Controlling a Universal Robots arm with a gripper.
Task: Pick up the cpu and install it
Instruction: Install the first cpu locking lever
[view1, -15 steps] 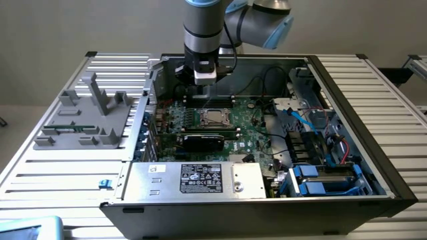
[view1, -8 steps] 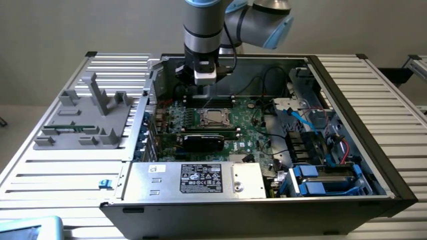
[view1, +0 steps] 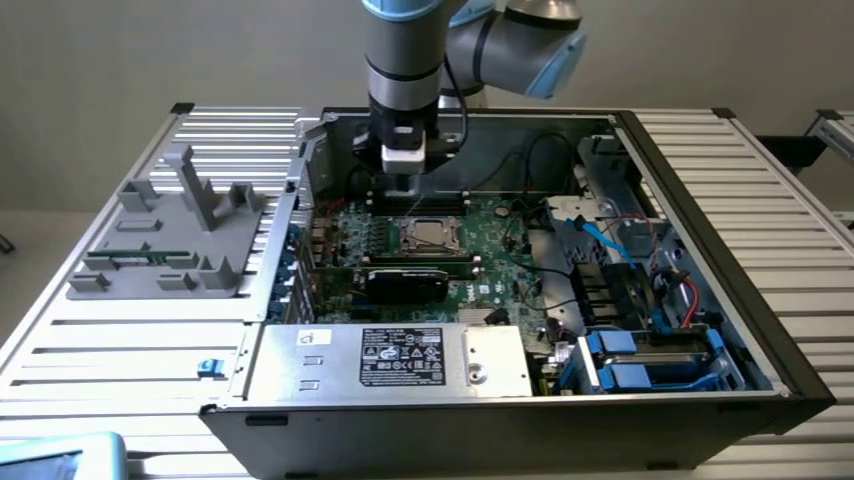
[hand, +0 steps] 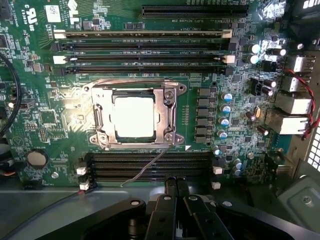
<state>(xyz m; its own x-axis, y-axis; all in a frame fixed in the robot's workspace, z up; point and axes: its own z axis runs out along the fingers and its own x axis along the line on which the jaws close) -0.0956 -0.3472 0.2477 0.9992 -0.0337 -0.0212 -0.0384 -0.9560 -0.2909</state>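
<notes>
Open computer case (view1: 507, 430), green motherboard (hand: 30, 45), grey fixture (view1: 174, 240).

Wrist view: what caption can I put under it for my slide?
The cpu lies inside its socket frame on the green motherboard, the gripper shut and empty.

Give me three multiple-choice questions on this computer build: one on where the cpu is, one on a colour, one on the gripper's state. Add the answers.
1. Where is the cpu?
A) in the socket frame on the motherboard
B) on the grey rack beside the case
C) on the labelled silver box

2. What colour is the motherboard?
A) red
B) green
C) white

3. How is the gripper?
A) shut on the cpu
B) open around a cable
C) shut, holding nothing

Answers:
1 A: the bright chip sits inside the metal frame.
2 B: the board around the socket is green.
3 C: in the wrist view its jaws meet with nothing between them.
</notes>
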